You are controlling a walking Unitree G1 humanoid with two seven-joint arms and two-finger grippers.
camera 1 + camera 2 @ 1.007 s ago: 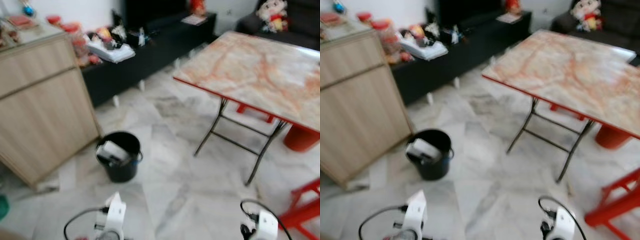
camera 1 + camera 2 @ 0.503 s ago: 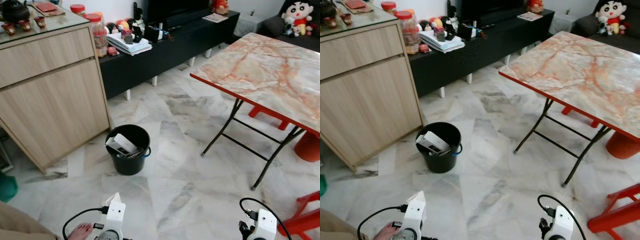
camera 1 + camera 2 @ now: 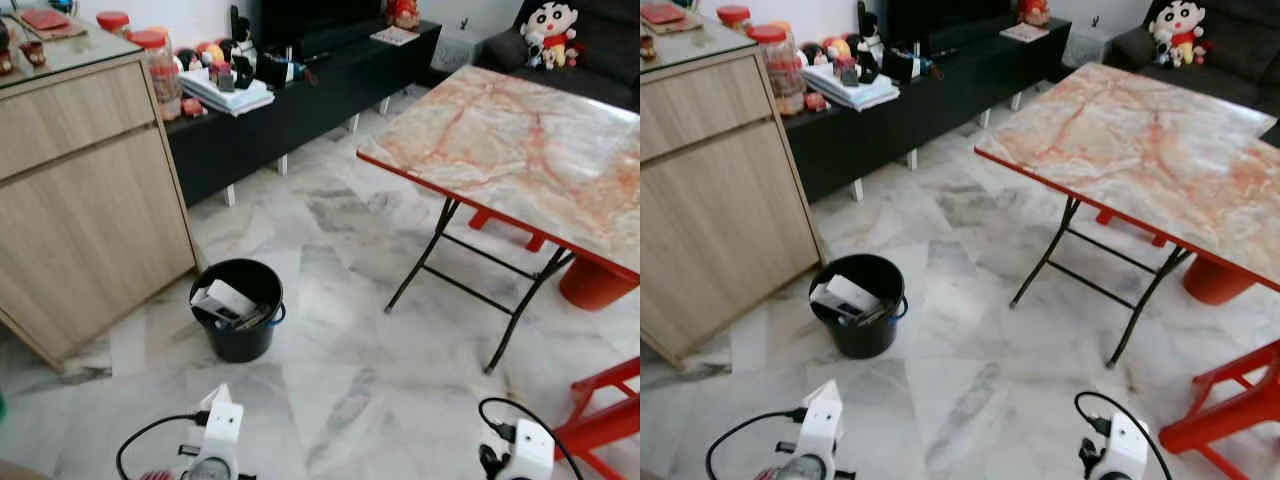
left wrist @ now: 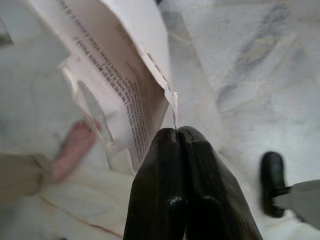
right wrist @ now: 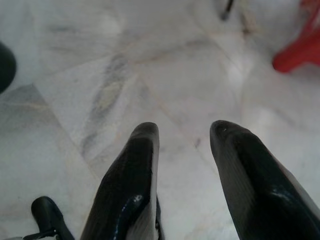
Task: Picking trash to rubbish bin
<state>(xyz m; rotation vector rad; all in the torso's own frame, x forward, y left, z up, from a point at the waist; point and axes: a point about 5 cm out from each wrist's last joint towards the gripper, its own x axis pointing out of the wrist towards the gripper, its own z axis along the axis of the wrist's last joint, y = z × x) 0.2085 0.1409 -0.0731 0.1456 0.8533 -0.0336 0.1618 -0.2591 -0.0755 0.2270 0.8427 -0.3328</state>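
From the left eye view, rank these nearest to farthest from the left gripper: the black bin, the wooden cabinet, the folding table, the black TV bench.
The left gripper is shut on printed paper, low at the robot's left.
1. Black bin, on the floor just ahead.
2. Wooden cabinet, beyond the bin, at left.
3. Folding table, ahead to the right.
4. Black TV bench, along the far wall.

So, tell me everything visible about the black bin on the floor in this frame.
The black bin is a round bucket that looks like plastic, standing upright on the pale marble floor. Its mouth is open with no lid. A light box or carton lies tilted inside with other scraps, part-filling it. A thin bluish handle shows at its rim on the table side. It stands near the corner of the wooden cabinet. No pincer touches it.
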